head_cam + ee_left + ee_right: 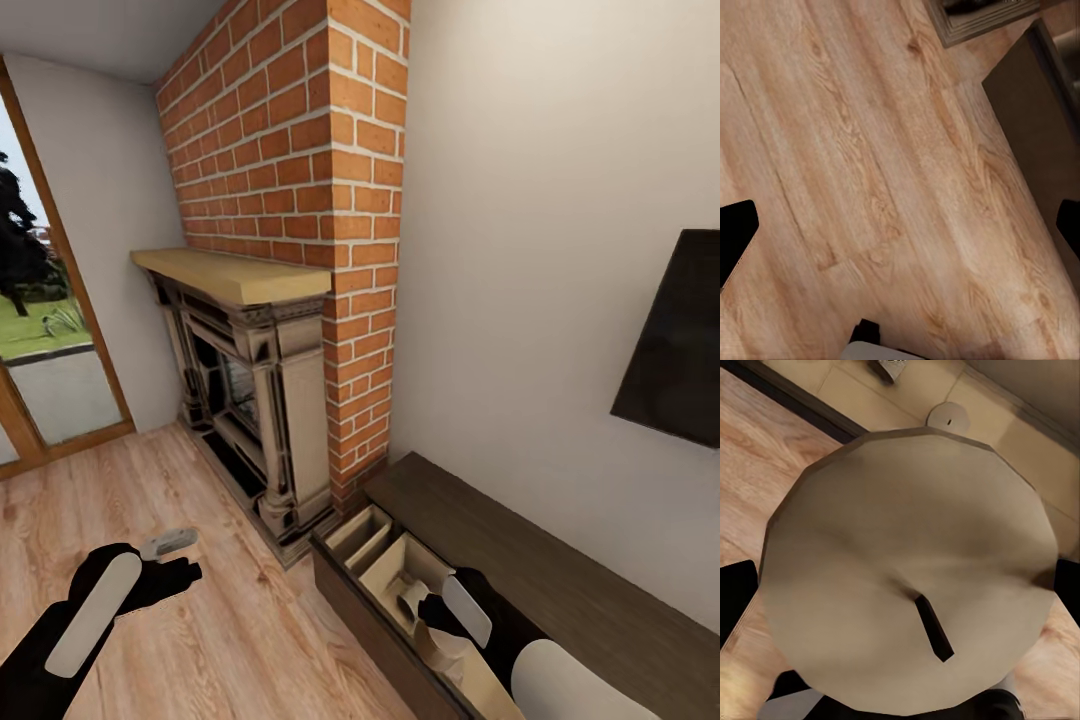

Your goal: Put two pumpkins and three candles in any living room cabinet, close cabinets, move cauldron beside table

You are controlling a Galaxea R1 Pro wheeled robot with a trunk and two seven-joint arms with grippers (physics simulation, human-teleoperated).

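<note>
The right end effector is clamped on a beige candle, wick up, above the open drawer of the dark-brown cabinet at near right. The left end effector, fingers apart, hovers empty over the wooden floor at near left, near the fireplace.

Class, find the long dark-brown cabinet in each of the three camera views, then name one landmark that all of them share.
Head view: the cabinet runs along the wall at lower right, with pale compartments open.
Left wrist view: its dark panel borders the floorboards.
Right wrist view: its dark rim and pale inside lie beyond the candle.
Shared landmark: the wood floor.
</note>
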